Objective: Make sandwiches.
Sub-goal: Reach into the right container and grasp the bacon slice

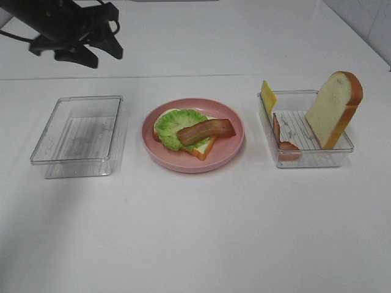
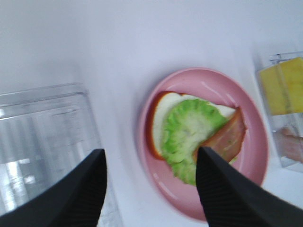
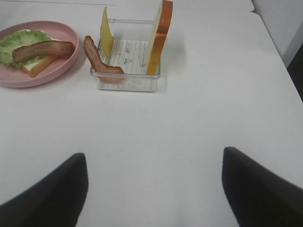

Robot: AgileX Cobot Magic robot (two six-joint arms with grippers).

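The sandwich stack lies on a round pink plate (image 1: 227,150): a bread slice (image 1: 201,146) with green lettuce (image 1: 174,125) on it and a bacon strip (image 1: 206,130) across the top. My left gripper (image 1: 104,55) hangs high at the back left, open and empty; the left wrist view shows it (image 2: 149,189) short of the plate (image 2: 208,80) and lettuce (image 2: 189,132). In the right tray (image 1: 305,160) a second bread slice (image 1: 333,110) stands upright, with a yellow cheese slice (image 1: 268,96) and another bacon strip (image 1: 284,143). My right gripper (image 3: 154,189) is open over bare table, short of that tray (image 3: 128,82).
An empty clear tray (image 1: 76,137) sits left of the plate. Bare white table fills the whole front half. The table's right edge (image 3: 284,56) runs close to the right tray.
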